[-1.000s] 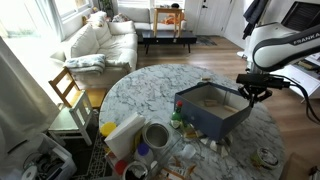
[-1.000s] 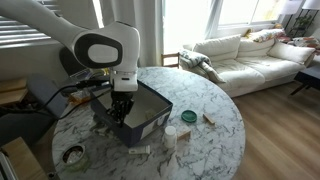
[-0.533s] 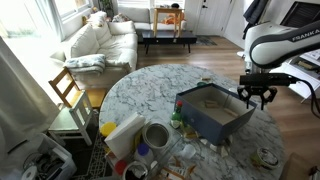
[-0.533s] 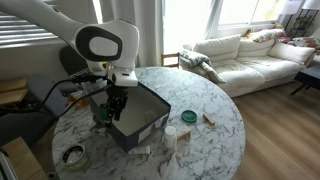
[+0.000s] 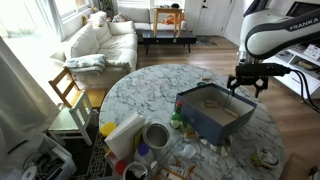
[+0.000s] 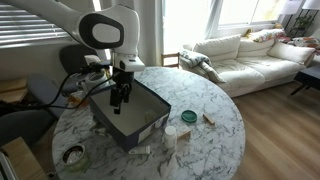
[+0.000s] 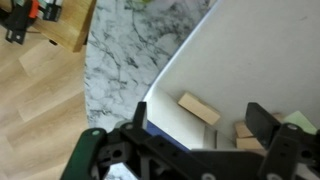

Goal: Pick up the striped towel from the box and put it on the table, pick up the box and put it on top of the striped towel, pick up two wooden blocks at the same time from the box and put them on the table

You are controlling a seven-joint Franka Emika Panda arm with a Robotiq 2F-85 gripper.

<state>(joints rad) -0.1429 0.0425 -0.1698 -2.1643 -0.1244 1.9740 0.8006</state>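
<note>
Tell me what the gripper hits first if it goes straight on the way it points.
Probably the wooden block lying inside the box, framed between the gripper's open fingers; depth is unclear, so the box's wall could come first.

Round white marble table (image 5: 140,85), navy box (image 5: 205,122) standing on it, small clutter (image 5: 152,140) alongside
</note>
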